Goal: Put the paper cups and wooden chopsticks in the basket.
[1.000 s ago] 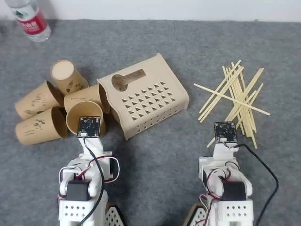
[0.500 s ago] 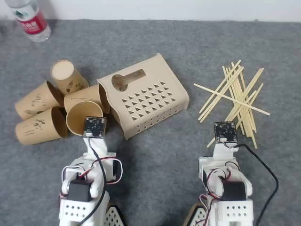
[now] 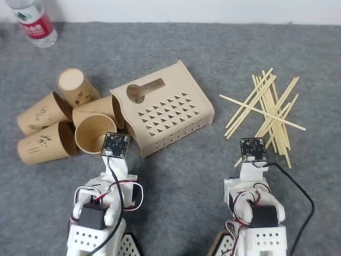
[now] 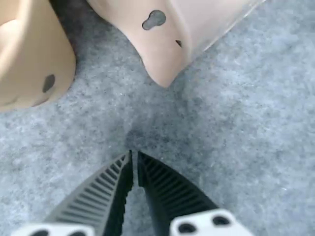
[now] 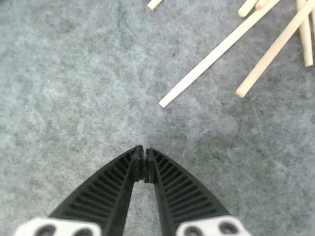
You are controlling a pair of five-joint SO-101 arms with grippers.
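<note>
Since a second ago the left arm (image 3: pixel 115 145) has swung sideways in the high view, off the mouth of the nearest cup and toward the near corner of the basket (image 3: pixel 165 106), while the right arm (image 3: pixel 252 150) has barely shifted. From above, five paper cups (image 3: pixel 45 141) lie clustered on the grey carpet (image 3: pixel 176 176) just beside the basket, which is tipped over with its perforated wall facing up. The chopsticks (image 3: pixel 269 109) are scattered in a loose heap well apart from it, ahead of the right arm. A plastic bottle (image 3: pixel 34 21) lies at the far corner. In the left wrist view, the left gripper (image 4: pixel 134 155) hangs over bare carpet with its fingers together, empty, near the rounded basket corner (image 4: pixel 167 44) and the side of a cup (image 4: pixel 29 54). In the right wrist view, the right gripper (image 5: pixel 144 150) is pressed closed on nothing, with the nearest chopstick (image 5: pixel 216 51) ending a little ahead of its tips.
</note>
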